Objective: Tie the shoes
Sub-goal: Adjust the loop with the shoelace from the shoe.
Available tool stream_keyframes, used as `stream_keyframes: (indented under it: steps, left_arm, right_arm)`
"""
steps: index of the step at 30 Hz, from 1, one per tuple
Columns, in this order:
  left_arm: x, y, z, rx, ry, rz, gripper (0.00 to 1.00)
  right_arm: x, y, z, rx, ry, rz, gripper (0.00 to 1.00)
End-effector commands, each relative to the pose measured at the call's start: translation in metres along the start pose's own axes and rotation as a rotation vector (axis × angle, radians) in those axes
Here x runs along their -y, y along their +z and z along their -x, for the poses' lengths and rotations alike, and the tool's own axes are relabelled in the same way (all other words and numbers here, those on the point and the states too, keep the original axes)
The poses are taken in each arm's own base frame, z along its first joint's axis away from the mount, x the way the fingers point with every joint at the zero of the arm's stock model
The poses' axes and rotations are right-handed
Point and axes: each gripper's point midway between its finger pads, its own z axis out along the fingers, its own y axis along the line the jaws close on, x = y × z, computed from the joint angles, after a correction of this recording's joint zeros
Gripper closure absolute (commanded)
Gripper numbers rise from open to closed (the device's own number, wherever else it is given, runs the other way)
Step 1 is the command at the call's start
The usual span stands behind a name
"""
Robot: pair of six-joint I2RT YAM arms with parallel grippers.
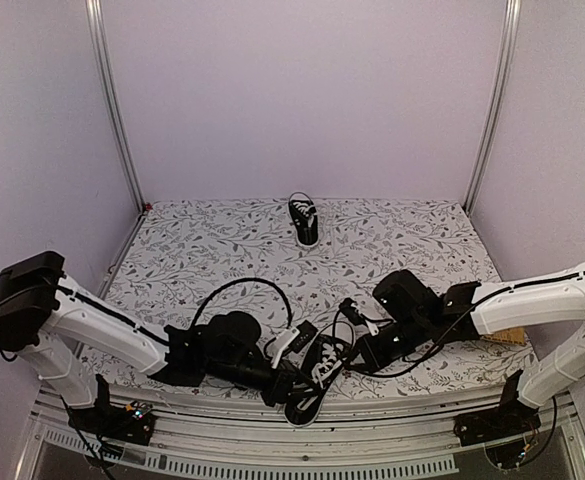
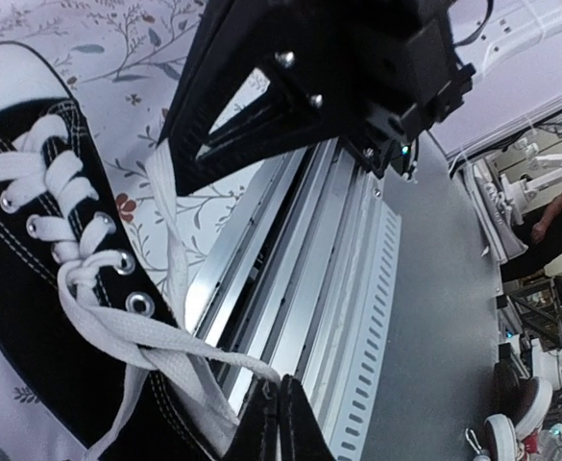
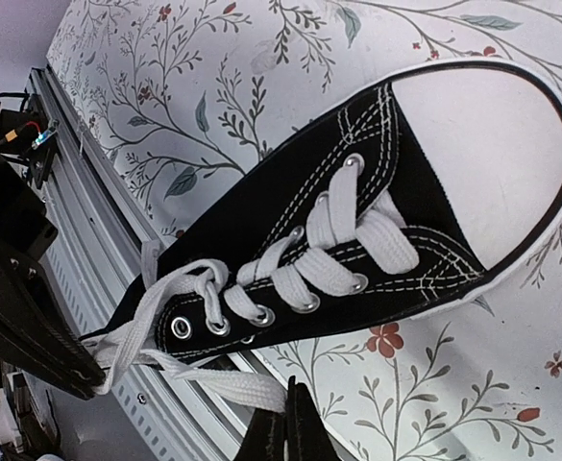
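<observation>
One black sneaker with white laces [image 1: 316, 380] lies at the table's near edge between my grippers, its heel over the metal rail. It fills the right wrist view [image 3: 357, 240] and the left side of the left wrist view [image 2: 40, 317]. The laces are crossed once near the top eyelets. My left gripper [image 1: 290, 378] is shut on one white lace end [image 2: 204, 353], with its jaws pressed together [image 2: 281, 389]. My right gripper [image 1: 357, 348] is shut on the other lace end [image 3: 232, 382], pinching it [image 3: 288, 401]. The second sneaker [image 1: 304, 221] stands alone at the far middle of the table.
The floral table cover [image 1: 202, 250] ends at a metal rail [image 1: 392, 405] along the near edge, right under the near shoe. Black cables [image 1: 242, 290] loop over both arms. A small tan object [image 1: 507, 335] lies by the right arm. Walls close in three sides.
</observation>
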Motion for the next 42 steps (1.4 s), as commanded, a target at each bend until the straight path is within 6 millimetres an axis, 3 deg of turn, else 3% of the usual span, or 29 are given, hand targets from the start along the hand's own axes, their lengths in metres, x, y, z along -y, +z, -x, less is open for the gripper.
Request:
stream_keyframes:
  steps: [1,3,8,12,18,23,30,42]
  left_arm:
    - [-0.002,-0.004,-0.005,-0.031,0.042,0.097,1.00]
    - [-0.005,-0.012,-0.002,-0.019,0.047,0.137,0.97]
    - [-0.004,-0.038,0.014,0.036,0.067,0.210,0.65]
    - [-0.013,-0.056,0.029,0.088,0.057,0.289,0.49]
    - [-0.053,-0.070,0.052,0.142,-0.115,0.399,0.51]
    - [-0.071,-0.058,0.060,0.124,-0.157,0.403,0.52]
    - [-0.092,-0.034,0.036,0.038,-0.261,0.390,0.58]
    - [-0.103,-0.021,0.010,0.041,-0.421,0.337,0.59]
  right_arm:
    - [-0.007,0.002,0.011,0.019,-0.005,0.029,0.98]
    - [-0.007,0.004,0.010,0.014,-0.007,0.030,0.98]
    - [-0.006,0.005,0.008,0.008,-0.007,0.034,0.98]
    - [-0.005,0.005,0.005,0.002,-0.009,0.035,0.98]
    - [-0.006,0.005,0.003,-0.002,-0.011,0.041,0.98]
    - [-0.005,0.008,-0.001,-0.010,-0.003,0.048,0.98]
    - [0.003,0.002,-0.012,-0.009,0.029,0.034,0.98]
    - [0.014,0.005,-0.027,-0.033,0.061,0.009,0.98]
